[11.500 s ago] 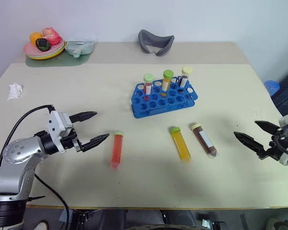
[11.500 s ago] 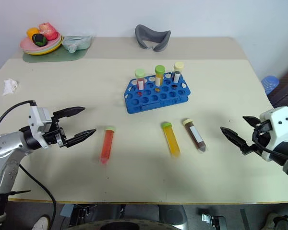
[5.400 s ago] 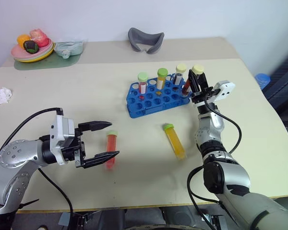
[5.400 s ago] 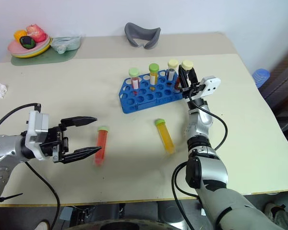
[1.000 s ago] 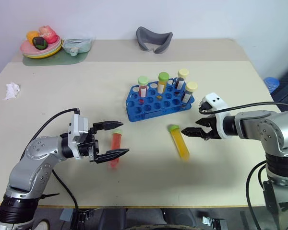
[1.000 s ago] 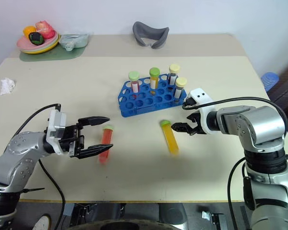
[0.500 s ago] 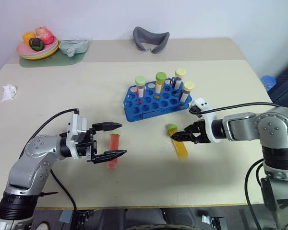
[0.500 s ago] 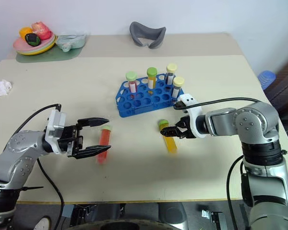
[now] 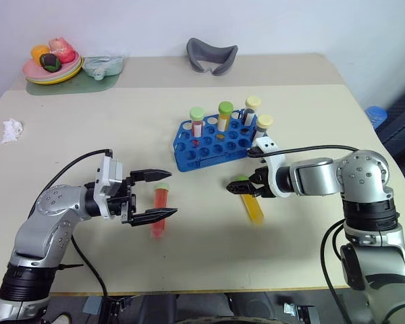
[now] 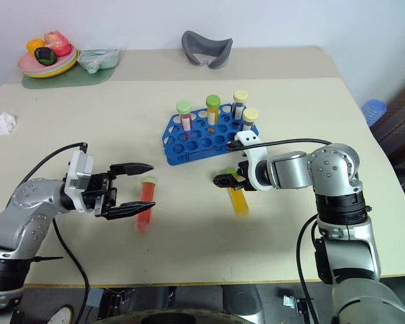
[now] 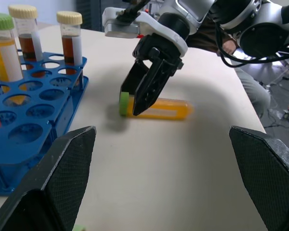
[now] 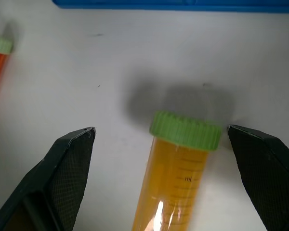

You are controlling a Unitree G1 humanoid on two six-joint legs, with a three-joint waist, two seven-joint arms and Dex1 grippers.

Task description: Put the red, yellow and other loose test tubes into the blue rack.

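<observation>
Just in front of the blue rack (image 9: 219,142), your wide-open, empty right gripper (image 12: 166,139) straddled the smooth yellow tube (image 9: 251,204), whose ribbed green cap pointed rackward.

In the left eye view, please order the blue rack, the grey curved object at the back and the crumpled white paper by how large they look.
1. blue rack, clearly largest.
2. grey curved object; it lies farther away, so its true size may be closer to the rack's.
3. crumpled white paper, smallest.
</observation>
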